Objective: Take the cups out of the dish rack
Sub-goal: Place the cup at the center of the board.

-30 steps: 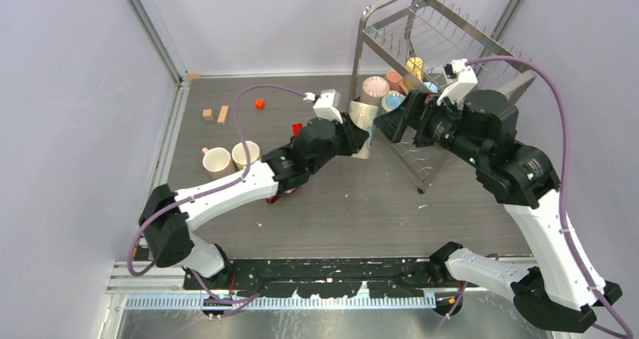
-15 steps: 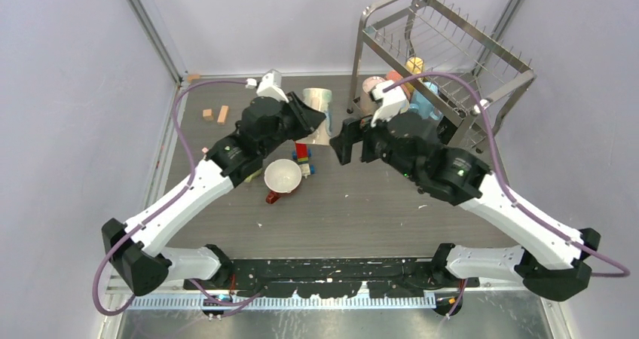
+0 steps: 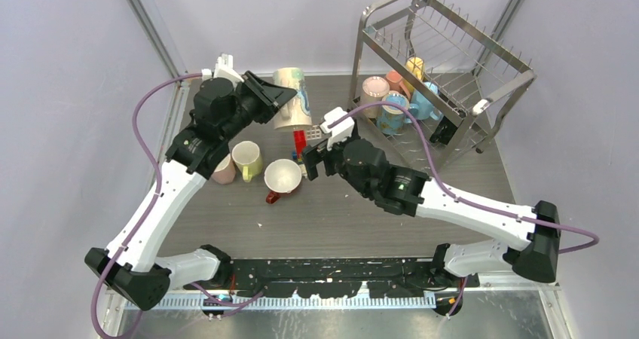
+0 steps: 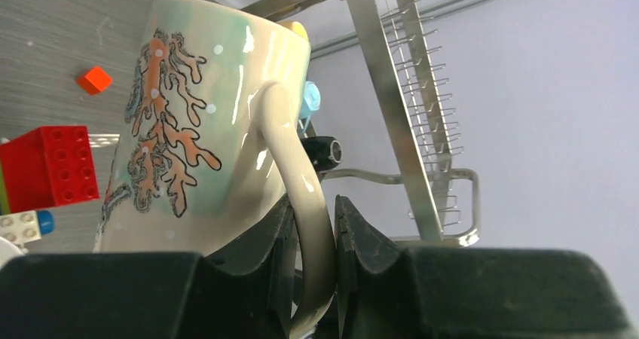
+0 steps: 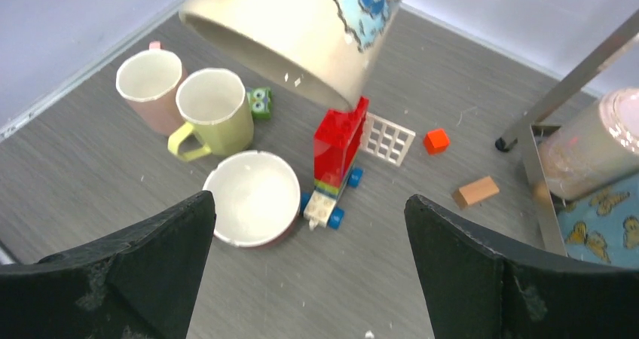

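One coral-print mug (image 4: 196, 120) pinched in left claw (image 4: 313, 233) — right claw (image 5: 309, 203) gaping wide.

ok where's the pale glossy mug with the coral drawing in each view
top external: the pale coral-print mug, upper middle.
left wrist: mug left of centre, handle in the left gripper.
right wrist: mug at top edge, open mouth showing.
shared landmark: the red toy brick stack, near it everywhere.

Left pincer (image 3: 281, 97) carried the patterned mug (image 3: 295, 107) leftward from the dish rack (image 3: 359, 53).
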You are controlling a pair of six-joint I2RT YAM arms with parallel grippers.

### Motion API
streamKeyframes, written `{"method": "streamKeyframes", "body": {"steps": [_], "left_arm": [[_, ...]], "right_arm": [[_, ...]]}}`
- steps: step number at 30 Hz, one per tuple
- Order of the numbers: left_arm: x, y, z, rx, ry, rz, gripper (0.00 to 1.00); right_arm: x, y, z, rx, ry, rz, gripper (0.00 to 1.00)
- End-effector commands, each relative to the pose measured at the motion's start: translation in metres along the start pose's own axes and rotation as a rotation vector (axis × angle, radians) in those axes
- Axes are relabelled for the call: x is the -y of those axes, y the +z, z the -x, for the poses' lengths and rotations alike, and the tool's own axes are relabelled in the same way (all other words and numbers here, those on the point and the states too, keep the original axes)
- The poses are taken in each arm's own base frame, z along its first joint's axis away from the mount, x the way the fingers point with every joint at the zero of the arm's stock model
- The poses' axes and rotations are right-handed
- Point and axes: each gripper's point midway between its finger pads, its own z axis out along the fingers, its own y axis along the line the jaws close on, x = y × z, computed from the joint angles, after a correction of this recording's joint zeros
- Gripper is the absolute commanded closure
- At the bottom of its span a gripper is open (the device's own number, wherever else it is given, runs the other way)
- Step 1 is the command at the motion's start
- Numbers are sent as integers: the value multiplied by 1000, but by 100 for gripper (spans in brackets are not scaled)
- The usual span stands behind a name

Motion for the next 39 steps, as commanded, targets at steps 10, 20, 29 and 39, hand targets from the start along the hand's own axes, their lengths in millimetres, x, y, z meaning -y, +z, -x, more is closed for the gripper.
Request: {"method": "streamKeyframes", "body": {"steps": [10, 20, 29, 39], "left_arm": [[86, -43, 28, 31, -131, -304, 100], [87, -48, 27, 13, -166, -320, 100], [87, -48, 23, -13, -214, -339, 100], [87, -43, 23, -21, -248, -342, 100]], "right_arm": [[19, 36, 50, 313, -74, -208, 0], [26, 37, 66, 439, -111, -270, 0], [21, 44, 77, 462, -160, -271, 8], [25, 41, 88, 464, -196, -292, 62]]}}
